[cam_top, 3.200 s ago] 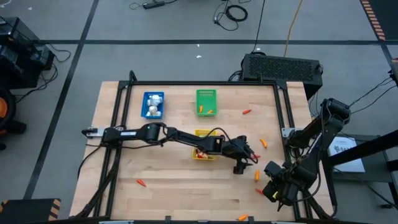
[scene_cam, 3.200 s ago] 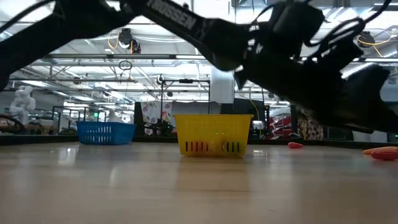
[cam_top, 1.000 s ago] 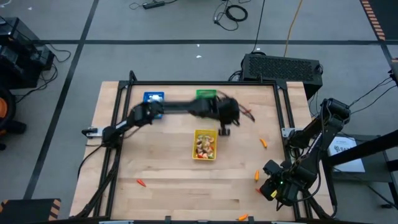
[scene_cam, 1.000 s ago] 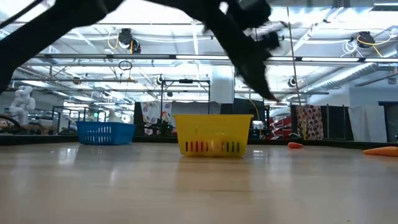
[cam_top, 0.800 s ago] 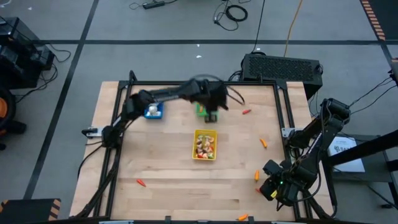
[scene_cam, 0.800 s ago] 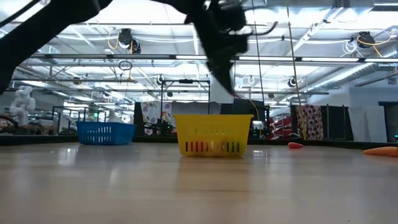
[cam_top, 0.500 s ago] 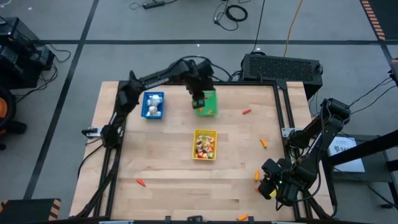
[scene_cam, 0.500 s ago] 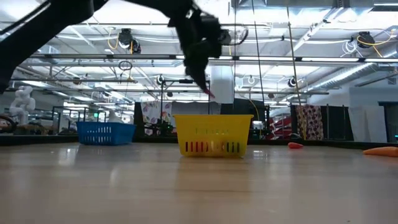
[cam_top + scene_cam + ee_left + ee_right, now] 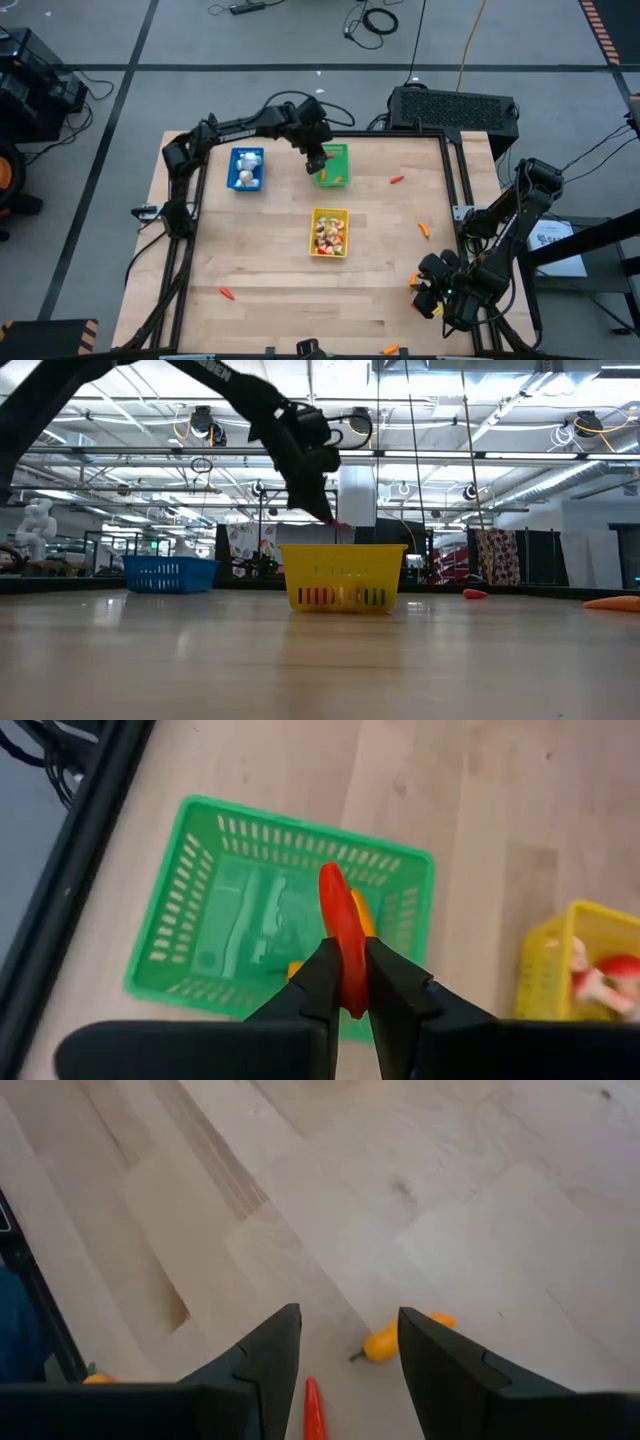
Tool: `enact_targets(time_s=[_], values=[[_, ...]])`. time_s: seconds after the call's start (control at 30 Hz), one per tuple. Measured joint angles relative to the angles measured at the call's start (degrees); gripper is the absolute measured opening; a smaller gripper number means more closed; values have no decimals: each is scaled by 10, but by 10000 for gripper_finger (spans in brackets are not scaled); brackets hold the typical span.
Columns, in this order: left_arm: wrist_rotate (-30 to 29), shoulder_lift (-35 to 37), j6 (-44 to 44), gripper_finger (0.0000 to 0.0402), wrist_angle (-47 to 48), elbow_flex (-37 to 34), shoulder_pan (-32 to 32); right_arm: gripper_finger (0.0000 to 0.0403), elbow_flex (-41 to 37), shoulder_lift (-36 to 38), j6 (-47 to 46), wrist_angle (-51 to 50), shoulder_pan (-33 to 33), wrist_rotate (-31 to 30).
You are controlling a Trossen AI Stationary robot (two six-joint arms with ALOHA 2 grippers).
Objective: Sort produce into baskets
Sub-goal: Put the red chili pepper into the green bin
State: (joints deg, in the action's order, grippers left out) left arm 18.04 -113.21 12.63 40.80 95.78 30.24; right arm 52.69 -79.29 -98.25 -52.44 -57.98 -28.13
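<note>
A: Where do we stand on the sorting? We have the left gripper [image 9: 344, 982] over the green basket [image 9: 333, 165], jaws clamped on a red carrot piece [image 9: 341, 927] that sticks up between them.

B: Yes, and the green basket already holds at least 1 orange piece. The blue basket [image 9: 246, 168] has white bulbs in it, and the yellow basket [image 9: 329, 232] at mid-table holds a mixed heap. So we judge a good part done, but this carrot is not yet released.

A: What do we still have loose?

B: In the high view we count a red piece [image 9: 397, 180] just right of the green basket, an orange one right of the yellow one, 1 red near the front left [image 9: 229, 294] and 1 orange at the front edge [image 9: 390, 349]. The right gripper [image 9: 345, 1350], fingers spread and empty, hangs low at the front right corner with a yellow-orange bit [image 9: 385, 1343] and a red one [image 9: 313, 1410] lying between its fingers on the wood.

A: And room to move?

B: We think the middle of the table [image 9: 260, 260] is open enough for either arm. The tight spots are the back edge, where the green basket sits close to the dark frame rail [image 9: 80, 860], and the front right corner, where our right arm works near the table's edge.
</note>
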Motion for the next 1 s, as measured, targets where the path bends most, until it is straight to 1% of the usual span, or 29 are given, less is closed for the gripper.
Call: enact_targets(time_s=[0.07, 0.13, 0.2, 0.3, 0.43, 0.53, 0.67, 0.8, 0.93, 1.0], values=[[0, 0, -3, 41, -30, -21, -5, 160, 0, 0, 1, 0, 1, -6], [-7, -2, -2, 41, -33, -35, -11, 160, 0, 0, 1, -1, 2, -9], [-18, -8, 2, 41, -42, -41, -15, 160, 0, 0, 1, -1, 3, -19], [-19, -10, 3, 47, -55, -43, -16, 160, 0, 0, 2, -1, 3, -35], [-35, -7, -4, 73, -97, -40, -20, 160, 0, 0, -6, -1, 3, -36], [-71, -9, -8, 99, -94, -41, -26, 160, 0, 0, -20, 5, 3, -36], [-129, -8, -8, 132, -88, -41, -33, 160, 0, 0, -16, 20, 3, -36], [-132, -8, -16, 156, -88, -41, -40, 160, 0, 0, -11, 20, 3, -37], [-130, -7, -18, 162, -85, -41, -48, 160, 0, 0, -11, 21, 3, -49], [-104, -3, -18, 162, -86, -41, -54, 160, 0, 0, -11, 26, 3, -51]])
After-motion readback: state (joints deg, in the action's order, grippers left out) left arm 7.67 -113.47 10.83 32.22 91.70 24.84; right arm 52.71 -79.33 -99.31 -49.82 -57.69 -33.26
